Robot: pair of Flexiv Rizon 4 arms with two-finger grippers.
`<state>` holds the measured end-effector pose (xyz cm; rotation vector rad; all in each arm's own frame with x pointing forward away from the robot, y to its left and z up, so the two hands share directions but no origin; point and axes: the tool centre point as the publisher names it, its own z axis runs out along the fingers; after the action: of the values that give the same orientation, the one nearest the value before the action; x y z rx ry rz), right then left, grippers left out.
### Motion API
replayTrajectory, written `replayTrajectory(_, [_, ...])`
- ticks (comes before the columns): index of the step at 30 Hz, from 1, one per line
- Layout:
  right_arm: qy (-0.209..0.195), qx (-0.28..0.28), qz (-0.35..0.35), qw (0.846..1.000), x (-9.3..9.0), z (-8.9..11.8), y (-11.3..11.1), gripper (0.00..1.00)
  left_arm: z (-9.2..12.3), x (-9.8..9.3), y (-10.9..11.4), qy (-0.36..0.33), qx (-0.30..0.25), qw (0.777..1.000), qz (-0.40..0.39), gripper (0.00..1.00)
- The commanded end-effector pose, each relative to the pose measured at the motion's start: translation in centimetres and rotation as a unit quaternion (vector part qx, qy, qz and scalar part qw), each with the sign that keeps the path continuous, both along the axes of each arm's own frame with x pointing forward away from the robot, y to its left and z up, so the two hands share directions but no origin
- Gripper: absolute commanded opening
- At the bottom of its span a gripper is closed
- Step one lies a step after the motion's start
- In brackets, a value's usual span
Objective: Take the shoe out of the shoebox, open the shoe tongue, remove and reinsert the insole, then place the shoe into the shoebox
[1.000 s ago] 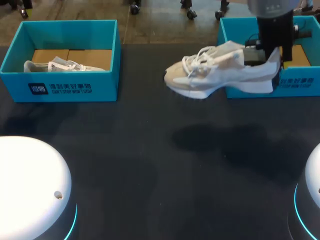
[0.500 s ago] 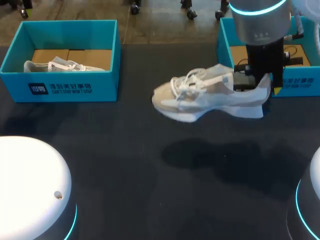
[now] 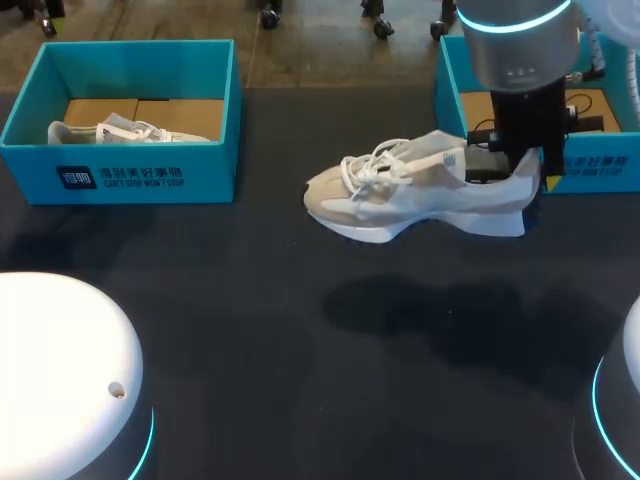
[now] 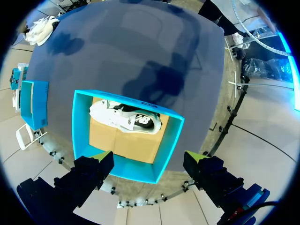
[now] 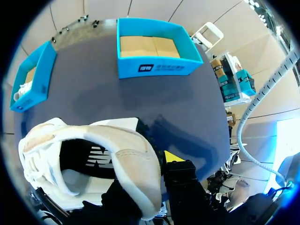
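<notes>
- Far left of the white sneaker, the left shoebox holds a second sneaker; the left fingers hang open above that box.
- The white sneaker hangs above the dark worktop, toe pointing left.
- The right fingers clamp the sneaker's heel; the right shoebox sits just behind that heel.

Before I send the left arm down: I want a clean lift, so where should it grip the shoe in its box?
Probably the heel collar, from straight above: the shoe lies along one wall of the shoebox, so the walls block a sideways approach, and its dark opening leaves room for one finger inside.
</notes>
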<state>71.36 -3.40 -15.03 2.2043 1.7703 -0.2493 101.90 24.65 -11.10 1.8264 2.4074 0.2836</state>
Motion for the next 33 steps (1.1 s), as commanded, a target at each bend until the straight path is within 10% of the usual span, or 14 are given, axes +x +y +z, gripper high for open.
replayTrajectory(1, [0.001,0.0,-0.001,1.0,0.1,0.1,0.1,0.0,0.0,-0.1,0.0,-0.001,0.001,1.0,0.0,1.0])
replayTrajectory(14, [0.001,0.0,-0.001,1.0,0.1,0.1,0.1,0.0,0.0,-0.1,0.0,-0.001,0.001,1.0,0.0,1.0])
replayTrajectory(33, [-0.025,0.018,-0.027,0.999,0.5,-7.3,0.4,0.0,0.0,-0.1,0.0,-0.001,0.001,1.0,0.0,1.0])
